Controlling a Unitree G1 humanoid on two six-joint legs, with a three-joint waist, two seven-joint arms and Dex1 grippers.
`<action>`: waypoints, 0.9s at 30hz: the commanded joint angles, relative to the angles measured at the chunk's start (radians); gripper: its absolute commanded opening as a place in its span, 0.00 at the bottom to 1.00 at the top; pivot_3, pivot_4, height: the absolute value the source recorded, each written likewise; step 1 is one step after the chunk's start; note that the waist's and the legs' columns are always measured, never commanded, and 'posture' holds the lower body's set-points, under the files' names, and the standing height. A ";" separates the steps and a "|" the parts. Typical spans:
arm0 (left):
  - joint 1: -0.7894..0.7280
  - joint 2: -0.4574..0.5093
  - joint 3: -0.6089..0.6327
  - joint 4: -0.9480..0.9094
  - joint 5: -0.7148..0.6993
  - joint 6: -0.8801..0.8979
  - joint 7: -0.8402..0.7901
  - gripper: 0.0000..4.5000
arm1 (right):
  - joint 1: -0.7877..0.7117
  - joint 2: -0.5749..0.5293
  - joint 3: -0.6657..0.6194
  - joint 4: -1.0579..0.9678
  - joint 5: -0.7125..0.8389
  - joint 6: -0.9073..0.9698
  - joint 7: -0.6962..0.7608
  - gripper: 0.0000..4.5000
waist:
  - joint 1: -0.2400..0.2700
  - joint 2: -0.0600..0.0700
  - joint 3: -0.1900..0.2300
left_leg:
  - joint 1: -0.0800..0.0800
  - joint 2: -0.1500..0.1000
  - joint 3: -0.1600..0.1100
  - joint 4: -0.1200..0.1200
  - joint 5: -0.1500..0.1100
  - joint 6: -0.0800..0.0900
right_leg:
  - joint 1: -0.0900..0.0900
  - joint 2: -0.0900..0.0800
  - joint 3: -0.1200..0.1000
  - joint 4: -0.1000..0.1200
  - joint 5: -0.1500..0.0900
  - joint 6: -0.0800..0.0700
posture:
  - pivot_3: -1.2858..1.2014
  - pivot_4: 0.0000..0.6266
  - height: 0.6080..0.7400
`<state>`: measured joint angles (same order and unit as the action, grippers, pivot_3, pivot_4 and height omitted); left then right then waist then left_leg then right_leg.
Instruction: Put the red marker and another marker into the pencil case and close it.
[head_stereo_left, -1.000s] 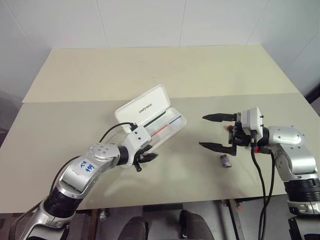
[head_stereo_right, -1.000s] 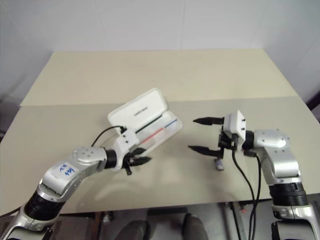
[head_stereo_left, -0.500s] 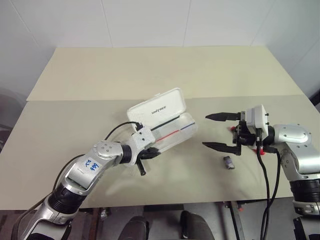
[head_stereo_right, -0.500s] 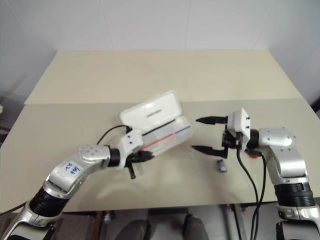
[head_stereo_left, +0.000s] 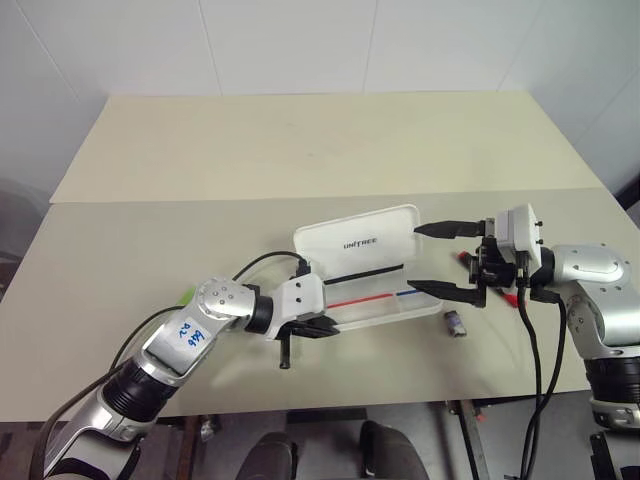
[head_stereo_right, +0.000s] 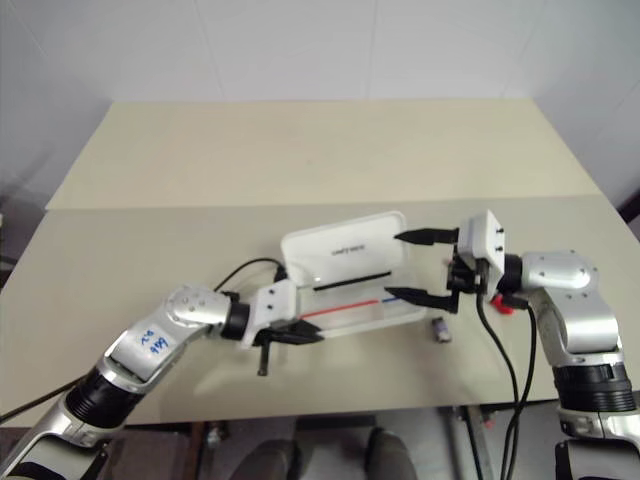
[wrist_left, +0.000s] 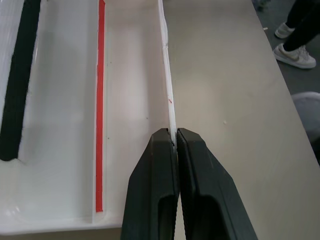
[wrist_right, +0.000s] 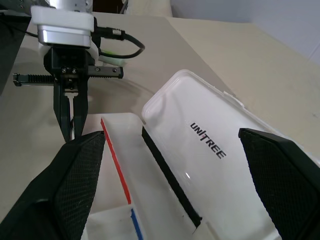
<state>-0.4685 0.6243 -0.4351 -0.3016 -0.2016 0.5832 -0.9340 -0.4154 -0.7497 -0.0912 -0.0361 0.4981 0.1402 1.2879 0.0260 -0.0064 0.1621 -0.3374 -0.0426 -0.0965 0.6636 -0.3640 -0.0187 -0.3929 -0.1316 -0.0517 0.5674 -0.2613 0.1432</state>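
Left hand (wrist_left: 174, 145) pinches the open pencil case (head_stereo_left: 372, 275) by its front wall near the surface's (head_stereo_left: 120, 260) front edge; right hand (head_stereo_left: 434, 258) gapes wide.

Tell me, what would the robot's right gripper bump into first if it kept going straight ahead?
Probably the pencil case. The right gripper, jaws wide open, points straight at its open lid and tray, though depth is hard to judge.
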 joint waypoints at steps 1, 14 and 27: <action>-0.031 0.006 -0.012 0.016 0.053 -0.014 0.000 0.00 | 0.012 -0.021 -0.050 -0.044 0.024 0.006 -0.017 1.00 | 0.000 0.000 0.000 | 0.000 0.000 0.000 0.000 0.000 0.000 | 0.000 0.000 0.000 0.000 0.000 0.000 | 0.52 0.24 1.00; -0.076 -0.070 -0.026 0.057 0.113 0.042 0.045 0.26 | 0.039 -0.004 -0.054 -0.060 0.022 -0.001 -0.047 1.00 | 0.000 -0.001 -0.001 | 0.001 -0.001 0.000 0.002 0.003 0.002 | 0.003 0.000 0.001 -0.001 0.003 0.002 | 0.52 0.24 1.00; -0.042 -0.140 0.065 -0.003 0.003 0.064 0.032 0.99 | 0.029 0.017 -0.038 -0.037 0.015 -0.004 -0.049 1.00 | 0.000 -0.001 -0.001 | 0.000 -0.002 -0.001 0.001 0.002 0.002 | 0.000 -0.001 0.001 0.000 0.003 0.002 | 0.52 0.24 1.00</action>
<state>-0.5236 0.4886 -0.4011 -0.2481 -0.1617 0.6732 -0.8904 -0.3772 -0.7341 -0.1159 -0.0674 0.5017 0.1513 1.2371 0.0259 -0.0074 0.1615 -0.3375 -0.0442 -0.0973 0.6641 -0.3619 -0.0165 -0.3929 -0.1323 -0.0502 0.5668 -0.2587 0.1451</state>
